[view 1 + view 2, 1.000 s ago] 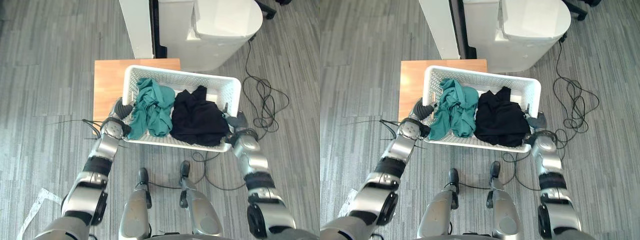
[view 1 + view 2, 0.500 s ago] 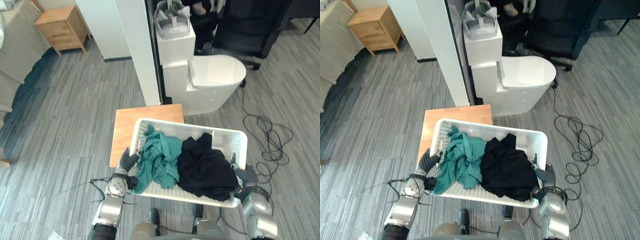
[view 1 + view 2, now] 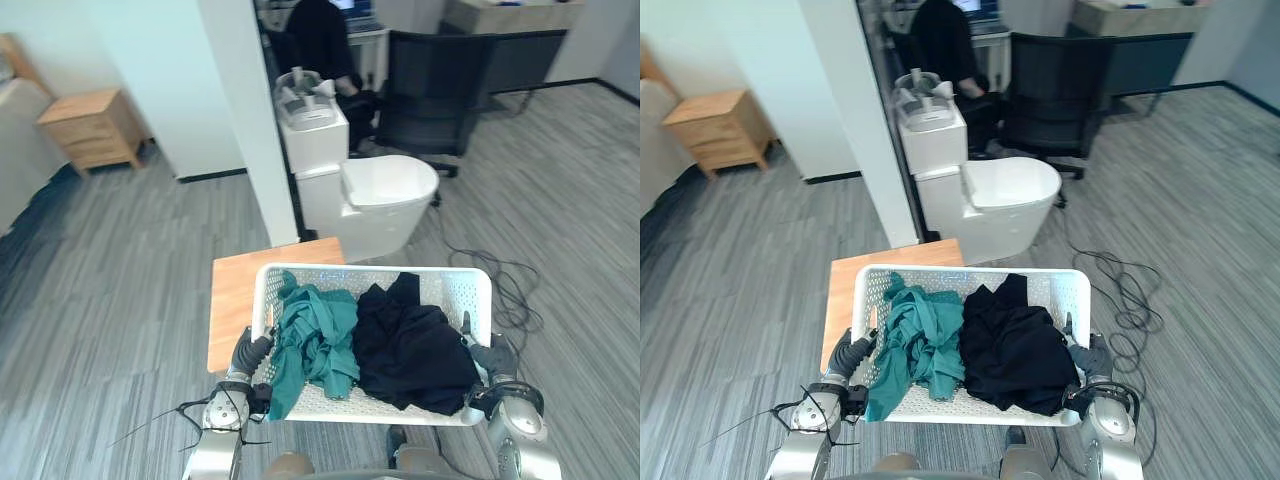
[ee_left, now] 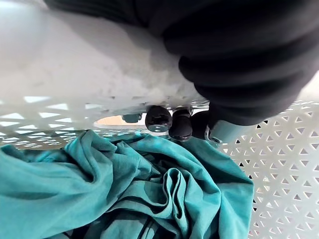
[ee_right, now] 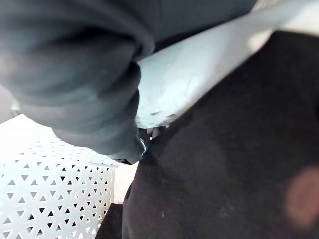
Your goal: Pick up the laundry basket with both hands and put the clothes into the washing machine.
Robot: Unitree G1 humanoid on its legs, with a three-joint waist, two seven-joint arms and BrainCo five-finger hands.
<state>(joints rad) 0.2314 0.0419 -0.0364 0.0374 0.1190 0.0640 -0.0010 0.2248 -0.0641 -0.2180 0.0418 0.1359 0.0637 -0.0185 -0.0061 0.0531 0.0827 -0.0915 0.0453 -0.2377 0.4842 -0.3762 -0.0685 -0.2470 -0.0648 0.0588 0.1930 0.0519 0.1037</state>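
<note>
Far to my left a wooden nightstand point(image 3: 90, 128) stands against the wall. Nearer, a small wooden worktop point(image 3: 232, 300) lies low in front of me, and the left end of the white laundry basket point(image 3: 372, 277) overlaps it in the head views; the basket hangs clear of it. My left robot hand point(image 3: 248, 352) is at the basket's left rim, and in its wrist view the dark fingertips point(image 4: 158, 118) are curled under that rim, gripping it.

Inside the basket, the teal garment point(image 3: 315, 335) is bunched in the left half and the black garment point(image 3: 410, 345) is heaped in the right half, the two touching at the middle. My right robot hand point(image 3: 495, 358) sits against the basket's right rim; I cannot tell how it is set there.

Beyond the basket, a white pillar point(image 3: 240, 110) rises, with a white unit with a closed lid point(image 3: 388, 192) just right of it. Behind that are a seated person point(image 3: 322, 35) and a black office chair point(image 3: 430, 75).
</note>
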